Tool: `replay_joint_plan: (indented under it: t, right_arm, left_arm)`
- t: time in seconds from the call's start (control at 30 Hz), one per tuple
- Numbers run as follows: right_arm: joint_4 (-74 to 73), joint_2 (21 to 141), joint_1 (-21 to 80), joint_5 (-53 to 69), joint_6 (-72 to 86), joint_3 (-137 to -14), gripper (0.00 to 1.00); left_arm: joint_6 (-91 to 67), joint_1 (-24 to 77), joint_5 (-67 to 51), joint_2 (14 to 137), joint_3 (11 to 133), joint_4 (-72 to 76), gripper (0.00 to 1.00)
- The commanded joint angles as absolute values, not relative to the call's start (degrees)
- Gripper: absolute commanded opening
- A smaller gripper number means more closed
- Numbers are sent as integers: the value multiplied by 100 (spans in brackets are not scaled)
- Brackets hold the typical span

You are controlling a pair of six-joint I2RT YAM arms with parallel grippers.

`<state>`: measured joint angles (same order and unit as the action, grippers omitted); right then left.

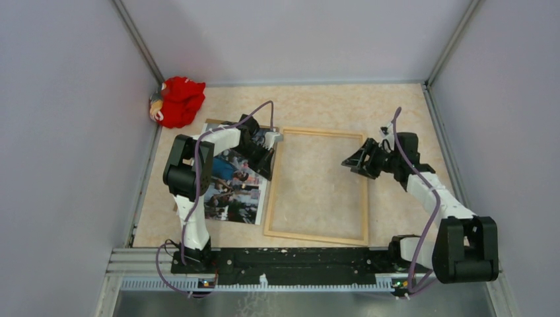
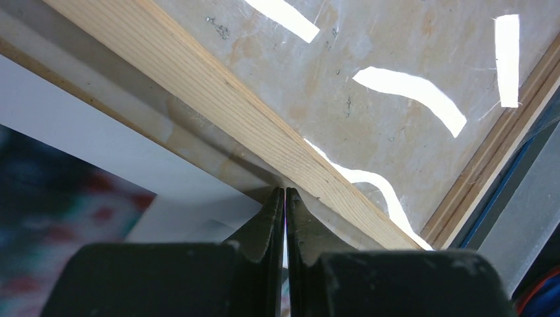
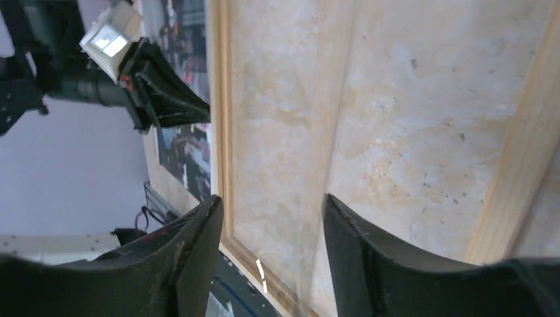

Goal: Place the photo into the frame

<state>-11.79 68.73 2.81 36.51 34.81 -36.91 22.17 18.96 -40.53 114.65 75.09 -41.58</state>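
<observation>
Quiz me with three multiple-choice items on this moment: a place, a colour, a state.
1. Where is the photo relative to the frame? A inside it; B beside it, off its left rail; C beyond its right rail.
2. What colour is the bundle in the far left corner? A green; B red; C yellow.
3. The right gripper is: A open; B shut on the frame; C shut on the photo.
Answers: B, the print lies outside the left rail; B, plainly red; A, its jaws stand apart.

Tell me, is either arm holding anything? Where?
The left gripper seems to be shut on nothing, beside the glossy rectangular photo's white edge; the right gripper is open, empty.
</observation>
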Motion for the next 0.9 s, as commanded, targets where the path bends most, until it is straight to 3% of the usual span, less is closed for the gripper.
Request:
replay_joint_plan:
  t: [0.0,0.37,0.87]
  right_arm:
    - [-356,6683,288,4396,3815,-3513,48]
    - [-107,6430,723,4445,3635,-3857,5]
    - [559,5909,817,4356,3779,-3445,0]
  left_arm:
    - [2273,1880,-4036,11522,7558,-4120,9]
    - [2250,1880,-4011,11523,7600,-4124,8]
    - [2258,1819,-4034,11540,7616,-4158,7]
